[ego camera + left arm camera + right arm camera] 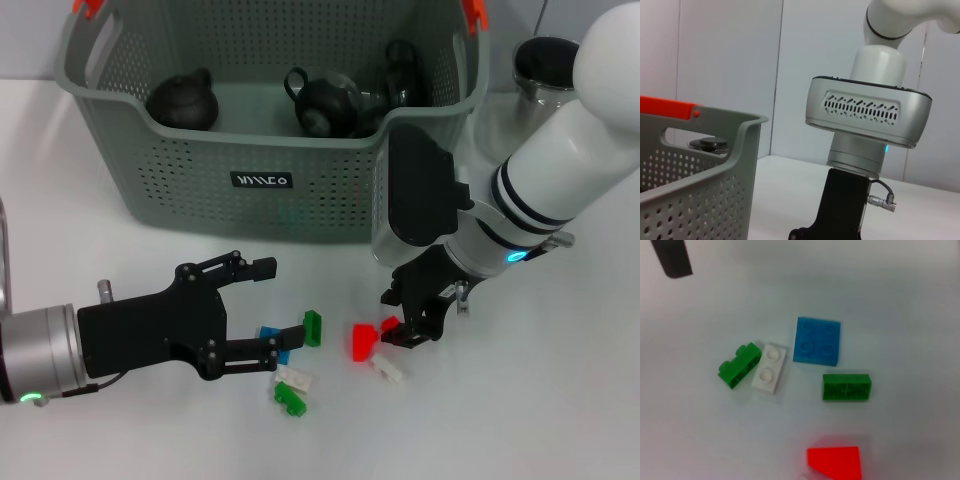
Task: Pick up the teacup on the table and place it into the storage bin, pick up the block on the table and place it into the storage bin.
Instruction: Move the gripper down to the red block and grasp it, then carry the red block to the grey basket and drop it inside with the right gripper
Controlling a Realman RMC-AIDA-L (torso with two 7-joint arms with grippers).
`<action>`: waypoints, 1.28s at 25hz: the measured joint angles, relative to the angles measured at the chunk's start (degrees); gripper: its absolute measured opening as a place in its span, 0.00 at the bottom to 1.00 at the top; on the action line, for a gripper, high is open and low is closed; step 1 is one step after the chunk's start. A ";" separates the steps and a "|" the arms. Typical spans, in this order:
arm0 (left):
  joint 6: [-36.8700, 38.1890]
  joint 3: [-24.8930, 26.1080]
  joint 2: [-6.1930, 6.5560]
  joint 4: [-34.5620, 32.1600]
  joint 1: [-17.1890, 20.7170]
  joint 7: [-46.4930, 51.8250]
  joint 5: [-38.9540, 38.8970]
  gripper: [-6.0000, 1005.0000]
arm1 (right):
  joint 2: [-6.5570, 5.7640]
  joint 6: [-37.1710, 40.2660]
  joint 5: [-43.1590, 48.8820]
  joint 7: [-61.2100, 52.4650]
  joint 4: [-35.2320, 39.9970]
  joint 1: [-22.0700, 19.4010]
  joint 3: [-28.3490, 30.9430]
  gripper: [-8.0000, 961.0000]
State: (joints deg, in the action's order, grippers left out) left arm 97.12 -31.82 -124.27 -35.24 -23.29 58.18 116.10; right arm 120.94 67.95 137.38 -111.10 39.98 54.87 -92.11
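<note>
The grey-green storage bin (270,180) stands at the back of the white table, and its corner (705,175) shows in the left wrist view. Dark teaware (325,100) lies inside; I cannot tell which piece is a teacup. Small blocks are scattered in front: red (362,340), green (313,328), blue (270,333), white (388,367). My right gripper (408,320) is down at the table, half open, just right of the red block (835,462), with a bit of red between its fingers. My left gripper (275,303) is open at the lower left, fingers pointing at the blue block (817,340).
A glass pitcher with a black lid (545,65) stands right of the bin. Another white block (295,378) and green block (290,398) lie nearer the front edge. Orange handle clips (475,12) sit on the bin's rim. The right arm's wrist (867,120) fills the left wrist view.
</note>
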 joint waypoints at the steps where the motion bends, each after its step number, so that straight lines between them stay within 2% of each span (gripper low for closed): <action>1: -0.01 0.00 0.00 0.00 0.01 0.00 0.00 0.86 | 0.00 -0.01 -0.13 0.01 -0.12 0.00 0.00 0.48; 18: -0.10 0.00 0.00 0.00 0.04 0.00 0.00 0.86 | -0.04 0.12 -0.98 -0.72 -1.27 0.27 -0.21 0.44; 23: 0.04 0.00 0.00 0.00 0.09 0.00 0.00 0.86 | -0.31 1.08 -0.75 -1.62 -0.88 0.34 -0.26 0.29; 28: 0.39 0.00 0.00 0.00 0.10 0.00 0.00 0.86 | -1.01 4.53 -0.04 -3.50 4.16 -1.29 1.25 0.28; 32: 0.44 0.00 -0.01 -0.07 0.40 0.00 0.00 0.86 | -1.03 11.73 2.92 -4.79 14.57 -5.01 5.89 0.28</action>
State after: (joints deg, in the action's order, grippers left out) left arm 97.56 -31.82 -124.28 -35.31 -22.88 58.18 116.10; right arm 119.91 79.68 140.30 -115.89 54.56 49.86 -86.23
